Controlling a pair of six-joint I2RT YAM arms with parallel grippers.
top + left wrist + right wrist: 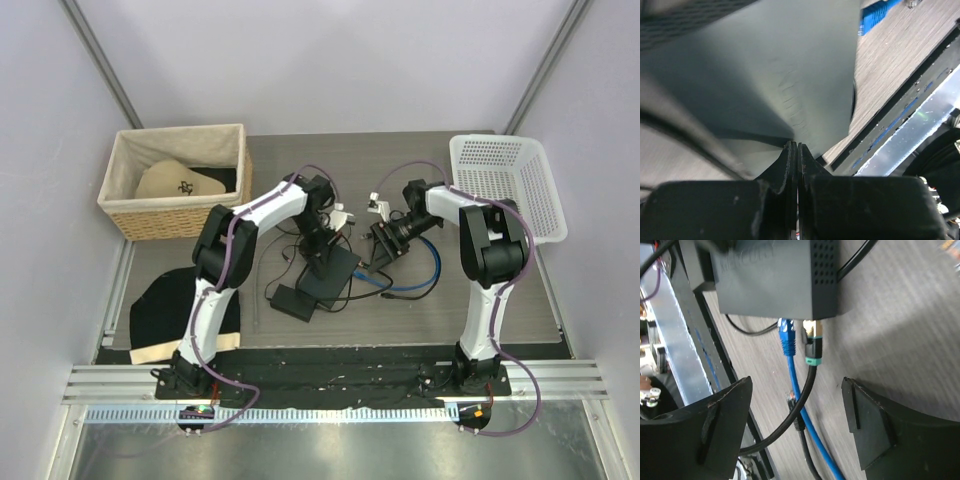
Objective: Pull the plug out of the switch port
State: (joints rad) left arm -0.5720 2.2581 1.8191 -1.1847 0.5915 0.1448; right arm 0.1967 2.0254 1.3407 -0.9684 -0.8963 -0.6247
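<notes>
The flat black switch box (pixel 335 272) lies mid-table. In the right wrist view the bright-blue plug (pixel 786 336) sits with its tip in the switch port at the box's (pixel 775 280) near edge, beside a black cord's gold, teal-ringed connector (pixel 813 342). My right gripper (pixel 796 382) is open; its jaws stand wide either side of the blue cable (pixel 812 430), a little short of the plug. My left gripper (pixel 797 145) is shut and empty, with its tips resting on the box's top (pixel 765 65). The plug (pixel 875 14) shows at that view's top right.
A smaller black adapter brick (pixel 293 302) lies left of the box, with thin black cords around it. A wicker basket (pixel 175 215) stands back left and a white plastic basket (pixel 510 180) back right. A black cloth (pixel 185 305) lies at the front left.
</notes>
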